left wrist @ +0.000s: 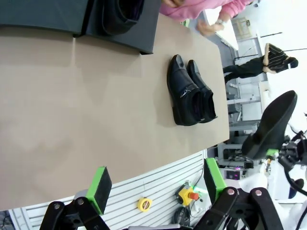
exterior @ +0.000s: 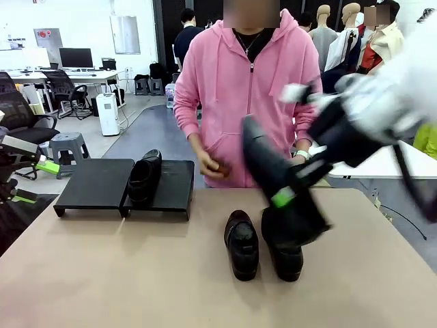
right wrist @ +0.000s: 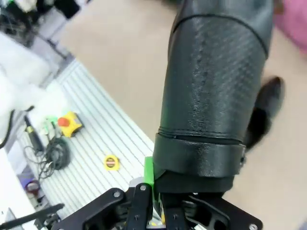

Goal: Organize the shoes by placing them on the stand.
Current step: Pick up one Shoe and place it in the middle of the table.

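Shoe (exterior: pixel 265 158) held aloft, heel pinched by the right gripper (exterior: pixel 287 195); left gripper (left wrist: pixel 156 184) spread, empty.

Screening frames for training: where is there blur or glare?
Front view: right gripper and lifted shoe motion-blurred, stand sharp. Left wrist view: crisp, right edge overexposed. Right wrist view: the lifted shoe's sole sharp, table behind soft.

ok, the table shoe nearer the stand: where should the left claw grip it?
Probably the heel collar, from above: one finger inside the opening, one behind the heel. The shoe stands upright on its sole, opening up, and the neighbouring shoe sits close beside it, leaving little room to straddle its width. The left claw is open.
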`<state>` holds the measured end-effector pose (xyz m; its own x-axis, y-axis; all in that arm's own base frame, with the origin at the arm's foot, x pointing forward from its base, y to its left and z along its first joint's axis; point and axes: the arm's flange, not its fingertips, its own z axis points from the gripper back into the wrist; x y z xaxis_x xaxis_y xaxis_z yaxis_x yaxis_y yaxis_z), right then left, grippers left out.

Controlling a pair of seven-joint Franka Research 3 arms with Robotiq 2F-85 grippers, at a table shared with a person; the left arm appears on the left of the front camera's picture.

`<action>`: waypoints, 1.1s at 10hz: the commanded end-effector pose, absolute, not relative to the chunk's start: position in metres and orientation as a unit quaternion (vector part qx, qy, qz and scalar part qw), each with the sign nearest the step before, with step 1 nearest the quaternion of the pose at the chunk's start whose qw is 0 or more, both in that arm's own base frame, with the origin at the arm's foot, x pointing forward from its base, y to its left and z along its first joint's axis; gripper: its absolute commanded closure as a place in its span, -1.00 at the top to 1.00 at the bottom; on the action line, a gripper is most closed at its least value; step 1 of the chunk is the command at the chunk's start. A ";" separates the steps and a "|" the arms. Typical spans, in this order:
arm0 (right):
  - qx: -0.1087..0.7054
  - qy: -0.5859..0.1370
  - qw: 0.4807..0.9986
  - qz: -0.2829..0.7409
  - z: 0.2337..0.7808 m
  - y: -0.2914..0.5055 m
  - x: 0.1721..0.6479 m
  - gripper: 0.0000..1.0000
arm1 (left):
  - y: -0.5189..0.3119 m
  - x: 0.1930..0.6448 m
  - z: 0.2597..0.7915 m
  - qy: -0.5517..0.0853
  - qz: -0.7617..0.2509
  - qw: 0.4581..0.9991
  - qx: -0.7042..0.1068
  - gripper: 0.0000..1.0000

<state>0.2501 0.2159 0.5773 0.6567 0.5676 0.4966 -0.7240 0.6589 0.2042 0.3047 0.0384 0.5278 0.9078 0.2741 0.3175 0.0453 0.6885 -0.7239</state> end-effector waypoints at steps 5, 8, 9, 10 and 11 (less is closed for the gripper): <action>0.194 -0.127 0.948 0.219 0.473 0.433 0.306 -1.00 | 0.040 0.303 0.528 -0.204 0.061 0.897 -0.387 1.00; 0.155 -0.021 0.974 0.162 0.422 0.479 0.336 -1.00 | 0.040 0.303 0.528 -0.204 0.061 0.897 -0.387 1.00; 0.147 0.032 0.976 0.159 0.405 0.484 0.346 -1.00 | 0.040 0.303 0.528 -0.204 0.061 0.897 -0.387 1.00; 0.144 0.027 0.977 0.154 0.395 0.485 0.354 -1.00 | 0.040 0.303 0.528 -0.204 0.061 0.897 -0.387 1.00; 0.155 0.006 0.974 0.166 0.391 0.485 0.358 -1.00 | 0.040 0.303 0.528 -0.204 0.061 0.897 -0.387 1.00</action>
<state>0.3486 0.4710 0.3729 0.9504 0.3106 -0.0131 -0.2922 0.9070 0.3033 0.3047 0.0382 0.5278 0.9080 0.2735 0.3175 0.0453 0.6892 -0.7231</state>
